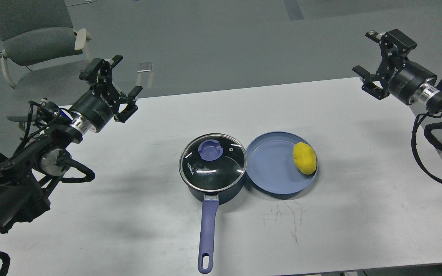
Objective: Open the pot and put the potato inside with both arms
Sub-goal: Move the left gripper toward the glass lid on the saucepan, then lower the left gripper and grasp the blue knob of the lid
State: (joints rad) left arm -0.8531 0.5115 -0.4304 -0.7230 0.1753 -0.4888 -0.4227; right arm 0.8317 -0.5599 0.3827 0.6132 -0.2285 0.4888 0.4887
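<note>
**Lid on, potato waiting, both arms raised wide**

Nearest the camera, the pot's handle (208, 234) runs straight toward the viewer, almost to the front edge of the desk (359, 214).

Left end effector (119, 90) hangs above the far-left corner of the desk, fingers spread apart and empty, pointing up and away. Right end effector (374, 61) mirrors it at the far right, fingers likewise apart, holding nothing. Both forearms slope up from the sides, wrists cocked outward, well clear of everything.

Between them, at mid-desk, sits the pot (213, 191) with its glass lid (212, 163) closed; the lid's knob (210, 150) lies down and to the right of the left end effector, which looks the nearer one to it. Touching the pot's right side is a plate (271, 176), and the potato (304, 158) rests on the plate's right part, long axis roughly front to back, down and left of the right end effector.

Judging by the layout, the left arm suits the lid and the right suits the potato; neither step has begun.
</note>
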